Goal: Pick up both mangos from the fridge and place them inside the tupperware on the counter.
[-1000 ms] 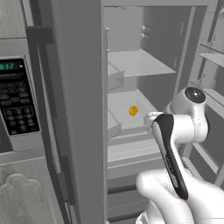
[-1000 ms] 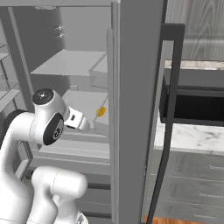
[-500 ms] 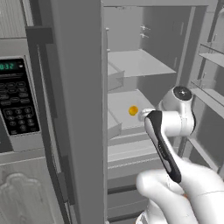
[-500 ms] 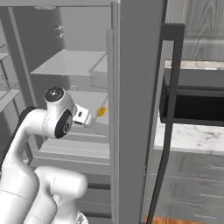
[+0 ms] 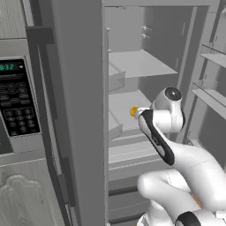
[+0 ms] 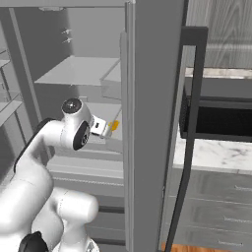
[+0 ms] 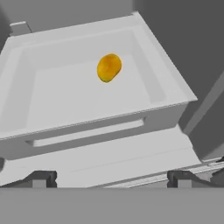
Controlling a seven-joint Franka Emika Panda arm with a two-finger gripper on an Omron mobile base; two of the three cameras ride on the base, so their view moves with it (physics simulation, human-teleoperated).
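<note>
Hand view: one mango (image 7: 109, 67) lies in a white fridge drawer (image 7: 26, 131), toward the far wall and a little right of centre. It sits ahead of the gripper (image 7: 109, 178) and well apart from it, with the drawer's front lip between the two. Its long axis runs on a slant, upper right to lower left in this picture, so roughly crosswise to the line of approach. Both dark fingertips (image 7: 39, 178) stand far apart at the bottom of the picture, with nothing between them: gripper wide open, empty.

Left base view: the arm reaches into the open fridge (image 5: 79, 110). A sliver of the mango (image 5: 133, 111) shows just beyond the hand, at mid-shelf height. The gripper is masked by the wrist.

Right base view: the gripper (image 6: 102, 128) points toward the mango (image 6: 114, 126), which peeks out beside the door edge. The gap between them looks small from this side, though that may be the angle; the hand view is the better guide. The kitchen counter (image 6: 216, 152) lies off to the right, past the fridge wall.

Judgement: still the approach to the first fruit. The coming move turns on going forward and down over the drawer lip, jaws set across the fruit's short width. Second mango and tupperware not sighted.
</note>
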